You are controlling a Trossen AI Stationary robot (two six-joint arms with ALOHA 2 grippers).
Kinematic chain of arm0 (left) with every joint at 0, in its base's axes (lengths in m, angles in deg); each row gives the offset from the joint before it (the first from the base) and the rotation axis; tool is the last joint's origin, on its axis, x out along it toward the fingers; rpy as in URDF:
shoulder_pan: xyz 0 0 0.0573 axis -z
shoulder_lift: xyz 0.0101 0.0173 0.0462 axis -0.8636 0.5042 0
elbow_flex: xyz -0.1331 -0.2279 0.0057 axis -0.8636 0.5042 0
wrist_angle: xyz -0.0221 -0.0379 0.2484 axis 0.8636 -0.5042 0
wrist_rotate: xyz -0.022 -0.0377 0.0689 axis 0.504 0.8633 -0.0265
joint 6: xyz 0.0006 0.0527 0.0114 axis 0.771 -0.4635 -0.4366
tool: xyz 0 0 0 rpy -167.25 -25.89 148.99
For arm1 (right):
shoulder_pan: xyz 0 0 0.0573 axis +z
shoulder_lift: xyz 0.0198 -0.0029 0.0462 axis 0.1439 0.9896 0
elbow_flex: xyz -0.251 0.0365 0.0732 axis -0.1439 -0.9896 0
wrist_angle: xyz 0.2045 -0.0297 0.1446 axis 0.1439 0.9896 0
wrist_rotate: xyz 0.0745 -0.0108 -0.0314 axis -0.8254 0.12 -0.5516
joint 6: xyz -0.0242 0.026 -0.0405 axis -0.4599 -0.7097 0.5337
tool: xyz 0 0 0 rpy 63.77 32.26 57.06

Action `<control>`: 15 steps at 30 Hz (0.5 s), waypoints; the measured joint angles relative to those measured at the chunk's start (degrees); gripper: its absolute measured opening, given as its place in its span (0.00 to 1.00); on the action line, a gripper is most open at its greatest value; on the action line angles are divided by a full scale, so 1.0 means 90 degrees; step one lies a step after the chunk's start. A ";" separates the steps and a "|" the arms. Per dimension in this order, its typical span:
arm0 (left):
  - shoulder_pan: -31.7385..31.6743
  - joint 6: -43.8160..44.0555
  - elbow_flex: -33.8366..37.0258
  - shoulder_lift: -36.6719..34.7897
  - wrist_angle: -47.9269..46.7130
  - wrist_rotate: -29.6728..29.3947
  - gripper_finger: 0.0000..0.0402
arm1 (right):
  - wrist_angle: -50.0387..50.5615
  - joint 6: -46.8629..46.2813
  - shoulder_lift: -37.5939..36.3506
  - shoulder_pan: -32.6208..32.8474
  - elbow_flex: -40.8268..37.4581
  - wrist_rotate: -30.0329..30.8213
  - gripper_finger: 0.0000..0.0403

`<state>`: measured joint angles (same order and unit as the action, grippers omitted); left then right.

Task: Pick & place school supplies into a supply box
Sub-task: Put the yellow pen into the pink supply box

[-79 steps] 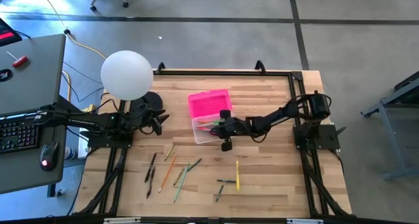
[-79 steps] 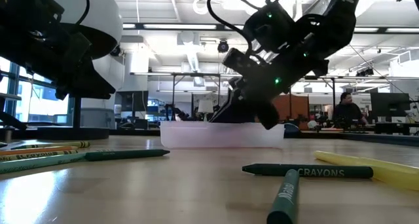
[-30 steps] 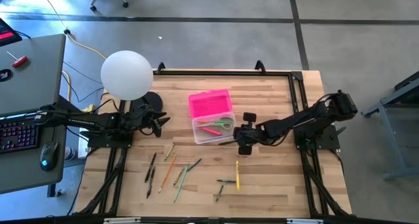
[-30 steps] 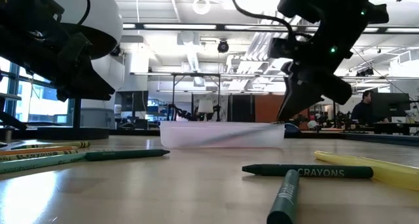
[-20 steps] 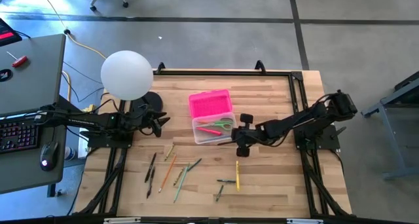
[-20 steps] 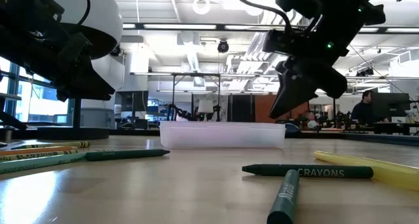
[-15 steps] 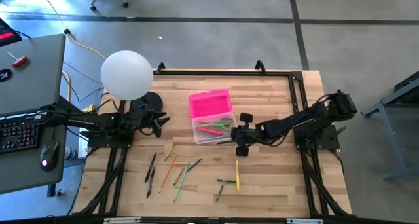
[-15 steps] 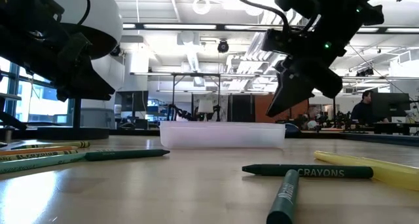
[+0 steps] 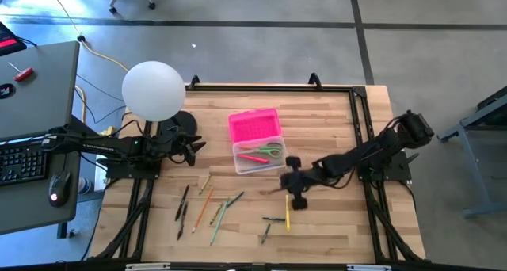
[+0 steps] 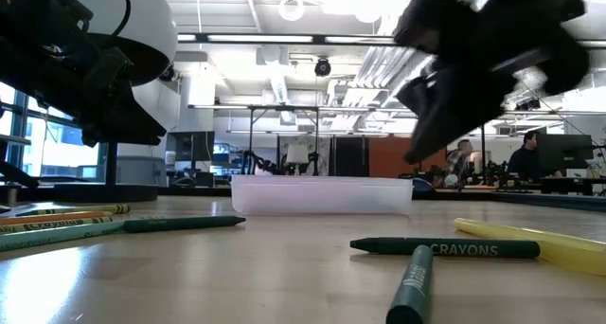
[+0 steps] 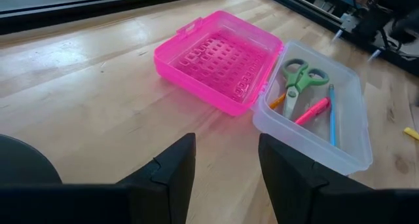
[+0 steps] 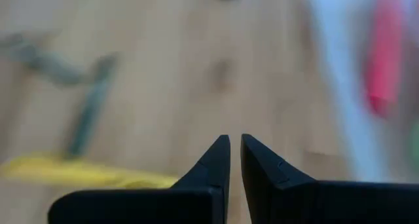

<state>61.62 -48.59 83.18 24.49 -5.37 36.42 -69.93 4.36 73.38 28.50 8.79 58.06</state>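
The supply box [image 9: 258, 157] is clear, with its pink lid [image 9: 253, 127] laid open on its far side. It stands at the table's middle. In it lie green-handled scissors [image 11: 302, 76], a pink pen [image 11: 311, 111] and a blue one [image 11: 331, 116]. Several school supplies [image 9: 210, 204] lie loose toward the near edge, among them a yellow one [image 9: 287, 211]. My right gripper [image 9: 279, 189] hovers shut and empty just near-right of the box, above the table. Its tips [image 12: 236, 140] point down at bare wood. My left gripper [image 11: 226, 158] waits open at the table's left.
A white globe lamp [image 9: 154, 90] stands at the table's far left corner beside my left arm. Green crayons [image 10: 431, 246] and a yellow one [image 10: 530, 239] lie close to the near edge. A desk with a keyboard [image 9: 22, 160] stands left of the table.
My right gripper has swung from beside the box's right end toward the table's near edge, over the loose yellow and green supplies. It is blurred from the motion. The box and the supplies have not moved.
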 joint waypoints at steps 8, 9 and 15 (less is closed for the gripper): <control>-0.0001 -0.0002 0.0000 0.0000 0.0000 -0.0039 0.49 | -0.0242 0.1138 0.0024 0.0715 -0.0002 -0.0591 0.09; -0.0001 -0.0001 0.0000 0.0001 0.0000 -0.0040 0.49 | -0.0246 0.1307 0.0024 0.0742 -0.0002 -0.0591 0.11; 0.0000 0.0014 0.0000 0.0002 0.0000 -0.0041 0.49 | -0.0497 0.1760 0.0287 0.0611 -0.0002 -0.0602 0.22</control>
<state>61.62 -48.46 83.18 24.51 -5.37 36.05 -74.41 20.20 75.97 33.99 8.76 52.64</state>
